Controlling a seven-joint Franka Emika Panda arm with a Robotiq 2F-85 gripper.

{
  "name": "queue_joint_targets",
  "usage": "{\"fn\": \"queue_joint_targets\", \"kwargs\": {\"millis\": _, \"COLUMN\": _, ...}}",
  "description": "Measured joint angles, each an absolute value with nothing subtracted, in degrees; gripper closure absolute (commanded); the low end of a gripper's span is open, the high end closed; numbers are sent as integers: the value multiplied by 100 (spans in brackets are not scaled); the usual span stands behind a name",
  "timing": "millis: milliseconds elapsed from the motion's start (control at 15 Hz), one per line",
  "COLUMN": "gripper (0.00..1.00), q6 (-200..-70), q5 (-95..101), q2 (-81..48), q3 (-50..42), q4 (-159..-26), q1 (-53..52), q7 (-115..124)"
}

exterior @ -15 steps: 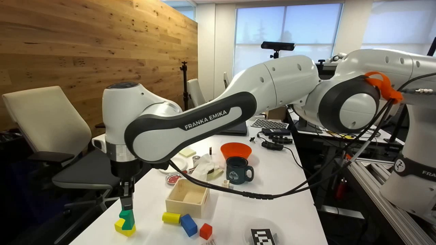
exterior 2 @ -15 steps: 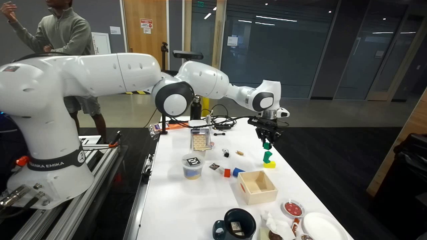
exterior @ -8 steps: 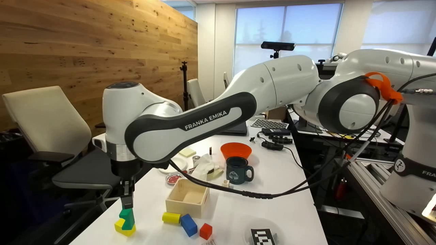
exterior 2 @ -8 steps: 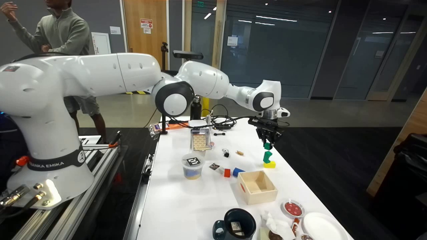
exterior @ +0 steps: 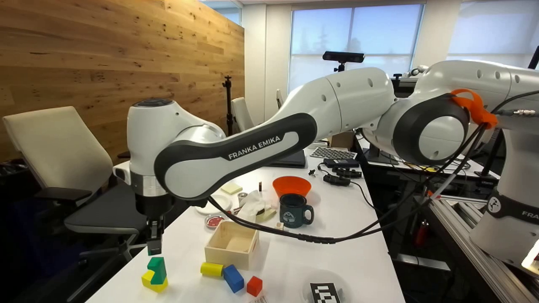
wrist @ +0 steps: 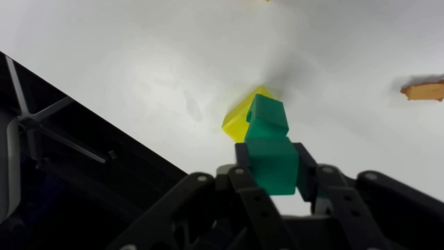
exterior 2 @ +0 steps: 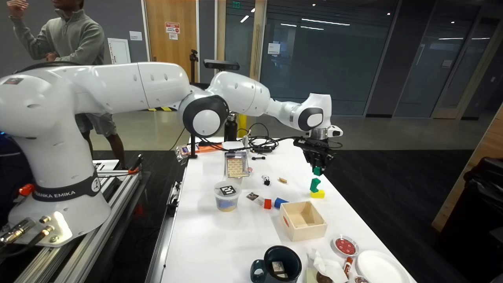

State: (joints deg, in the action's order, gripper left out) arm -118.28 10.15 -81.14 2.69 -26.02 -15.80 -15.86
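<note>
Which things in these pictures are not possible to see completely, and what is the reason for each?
Held green block: in an exterior view, gripper fingers hide nearly all of it.
Notched green block: in the wrist view, partly covered by the held green block.
Yellow cylinder: in an exterior view, hidden behind the wooden box.
White plate: in an exterior view, cut off by the lower edge.
</note>
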Motion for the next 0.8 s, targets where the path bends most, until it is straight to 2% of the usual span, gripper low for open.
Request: {"fn": "queue_joint_targets", "kwargs": {"millis": 800, "gripper": 91, "q6": -11877, "q5": 1015, "q2": -8100, "q3": 258, "q4": -2606, "q1": -1665, "q7": -1586}}
